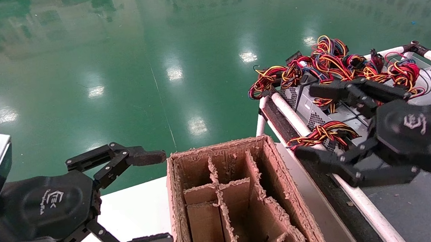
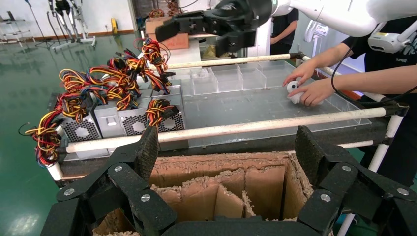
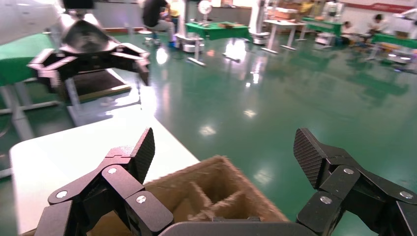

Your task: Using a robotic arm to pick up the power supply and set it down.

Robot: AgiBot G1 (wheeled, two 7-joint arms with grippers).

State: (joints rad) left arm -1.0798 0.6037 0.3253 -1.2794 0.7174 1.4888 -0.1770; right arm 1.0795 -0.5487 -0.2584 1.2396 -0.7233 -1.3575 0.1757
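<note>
Several grey power supply boxes with coloured wire bundles lie on a cart. The power supply (image 1: pixel 315 120) nearest the cardboard box has a perforated vent and a mostly red and yellow bundle (image 1: pixel 322 132); the left wrist view shows it too (image 2: pixel 167 122). My right gripper (image 1: pixel 308 122) hangs open over it, one finger on each side of that bundle, touching nothing. In its own view the right gripper (image 3: pixel 226 150) holds nothing. My left gripper (image 1: pixel 160 197) is open and empty beside the cardboard box (image 1: pixel 240 149), above the white table.
The divided cardboard box (image 2: pixel 221 164) stands between the arms on the white table (image 1: pixel 137 202). The cart's white rail (image 1: pixel 287 112) runs along the box. A person's hands (image 2: pixel 314 91) rest on the clear tray (image 2: pixel 236 78) at the cart's far side. Beyond lies green floor.
</note>
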